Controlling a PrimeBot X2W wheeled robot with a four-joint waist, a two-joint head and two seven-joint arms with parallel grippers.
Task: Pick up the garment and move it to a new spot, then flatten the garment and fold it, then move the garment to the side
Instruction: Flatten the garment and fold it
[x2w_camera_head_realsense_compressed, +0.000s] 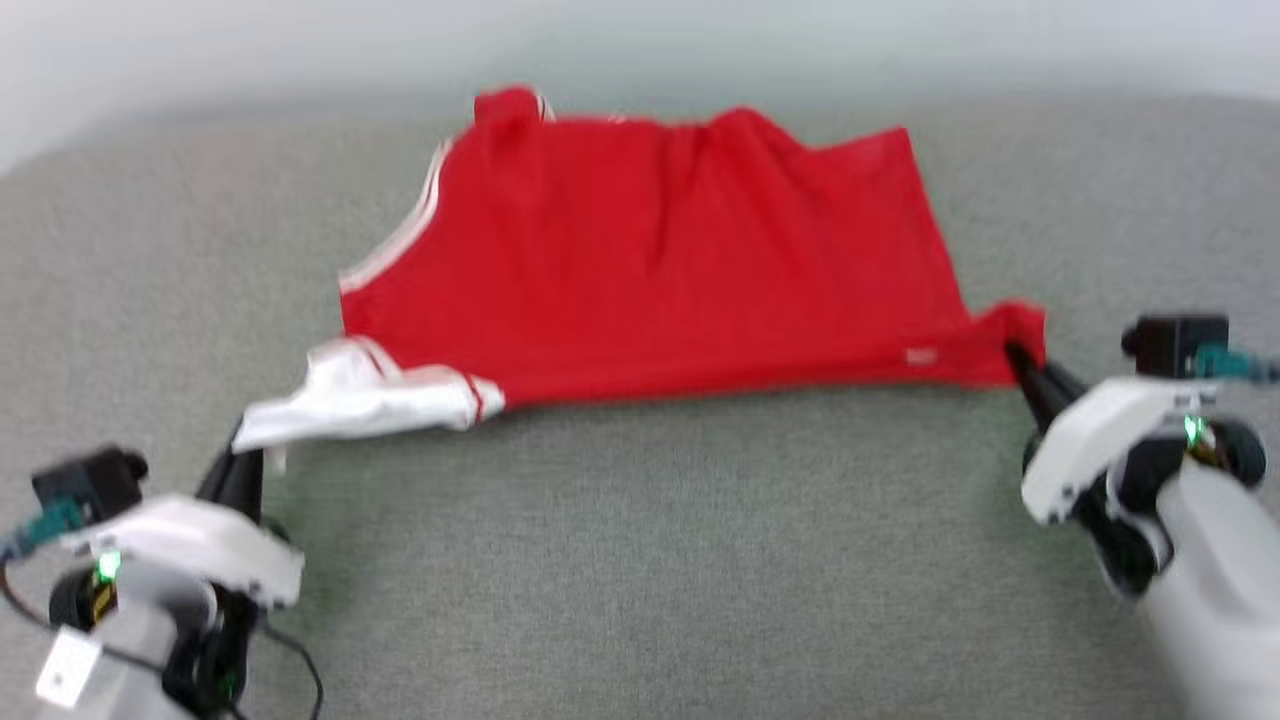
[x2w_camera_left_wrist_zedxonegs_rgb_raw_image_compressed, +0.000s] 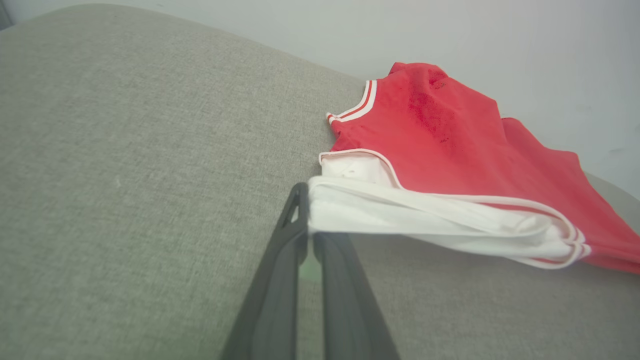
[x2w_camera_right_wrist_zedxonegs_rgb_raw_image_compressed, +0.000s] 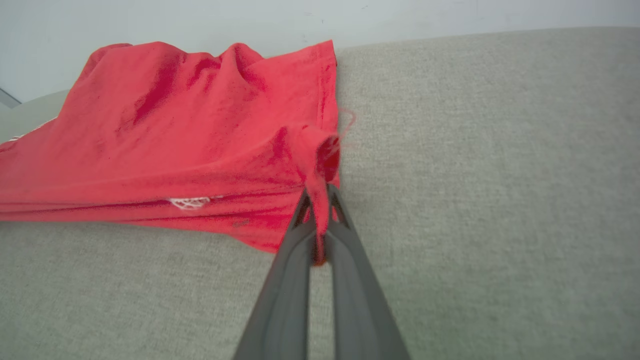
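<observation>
Far left, low in the head view: left tool (x2w_camera_head_realsense_compressed: 243, 447), dark fingers pressed together, pinching the tip of the white sleeve (x2w_camera_head_realsense_compressed: 360, 395). Same grip from the left wrist: left tool (x2w_camera_left_wrist_zedxonegs_rgb_raw_image_compressed: 307, 220) nipping the sleeve's (x2w_camera_left_wrist_zedxonegs_rgb_raw_image_compressed: 400, 215) folded edge, with the cloth drawn out sideways from the fingertips and red-and-white trim at its far end.

Rightward from there: the garment (x2w_camera_head_realsense_compressed: 650, 260), red, spread wide across the grey fabric surface (x2w_camera_head_realsense_compressed: 640, 560), near its far edge and below the pale wall (x2w_camera_head_realsense_compressed: 640, 40). Striped trim along the left armhole, ripples along the far edge, near edge pulled into an almost straight line between the two tools. Small white mark near the right-hand corner. Lettering not visible. Somewhat blurred in the head view.

Far right: right tool (x2w_camera_head_realsense_compressed: 1018, 356), fingers closed on the garment's red corner. From the right wrist, right tool (x2w_camera_right_wrist_zedxonegs_rgb_raw_image_compressed: 320, 210) squeezing a bunched pinch of red cloth between the fingertips, with a little of it poking out above them, and the rest of the garment (x2w_camera_right_wrist_zedxonegs_rgb_raw_image_compressed: 175, 125) lying to the left on the surface (x2w_camera_right_wrist_zedxonegs_rgb_raw_image_compressed: 500, 200).
</observation>
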